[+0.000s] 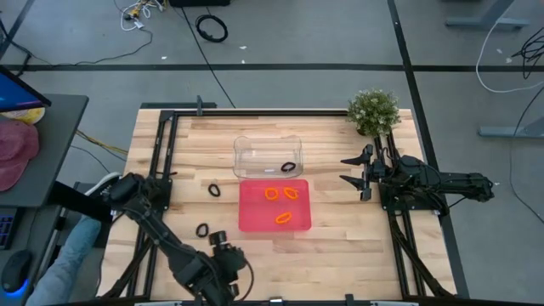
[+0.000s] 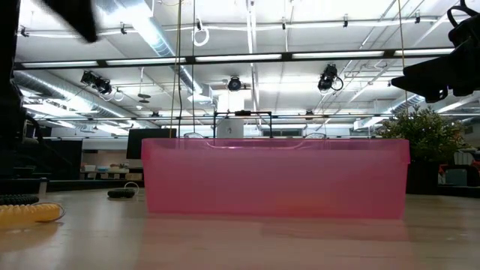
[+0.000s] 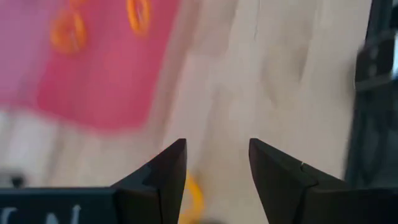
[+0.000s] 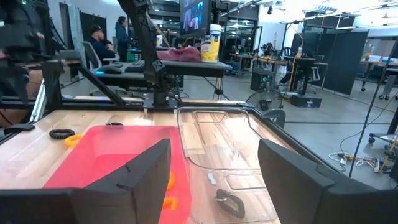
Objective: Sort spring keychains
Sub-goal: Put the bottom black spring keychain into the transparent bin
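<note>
An orange keychain [image 3: 191,198] hidden from overhead is shown in the left wrist view, just below the left gripper [image 3: 217,163], jaws parted, empty. The right gripper [image 1: 355,170], frame right, is held open, empty.

Overhead, table-level and both wrist cameras all share the red tray [image 1: 274,217].

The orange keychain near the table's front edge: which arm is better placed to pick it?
Left. The left gripper hangs open just above the orange keychain; the right gripper waits at the far right side.
</note>
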Robot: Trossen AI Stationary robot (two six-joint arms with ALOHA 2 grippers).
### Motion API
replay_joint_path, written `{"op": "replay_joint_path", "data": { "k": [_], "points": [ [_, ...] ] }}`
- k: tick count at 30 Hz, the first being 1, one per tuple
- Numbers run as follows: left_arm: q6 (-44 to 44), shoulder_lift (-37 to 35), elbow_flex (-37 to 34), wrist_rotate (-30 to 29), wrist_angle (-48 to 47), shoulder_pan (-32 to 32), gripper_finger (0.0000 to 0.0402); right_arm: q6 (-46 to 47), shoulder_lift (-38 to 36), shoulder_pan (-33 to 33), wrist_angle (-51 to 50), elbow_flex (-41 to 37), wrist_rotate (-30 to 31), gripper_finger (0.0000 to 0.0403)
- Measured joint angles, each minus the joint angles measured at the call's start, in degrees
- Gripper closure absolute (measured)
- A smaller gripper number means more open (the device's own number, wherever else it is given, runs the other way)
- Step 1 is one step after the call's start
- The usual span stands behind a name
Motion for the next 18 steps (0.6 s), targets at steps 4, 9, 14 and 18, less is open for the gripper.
{"op": "replay_joint_path", "data": {
  "k": [4, 9, 14, 18],
  "points": [
    [-11.0, 0.0, 0.0, 3.5, -3.9, -2.7, 0.0225, 0.0, 0.0, 0.0, 0.0, 0.0, 0.0, 0.0156],
    [-20.3, 0.0, 0.0, 2.4, -5.6, -7.0, 0.0225, 0.0, 0.0, 0.0, 0.0, 0.0, 0.0, 0.0156],
    [-26.3, 0.0, 0.0, 0.2, -5.6, -10.4, 0.0225, 0.0, 0.0, 0.0, 0.0, 0.0, 0.0, 0.0156],
    [-29.3, 0.3, 0.0, -1.2, -5.6, -11.8, 0.0225, 0.0, 0.0, 0.0, 0.0, 0.0, 0.0, 0.0156]
  ]
}}
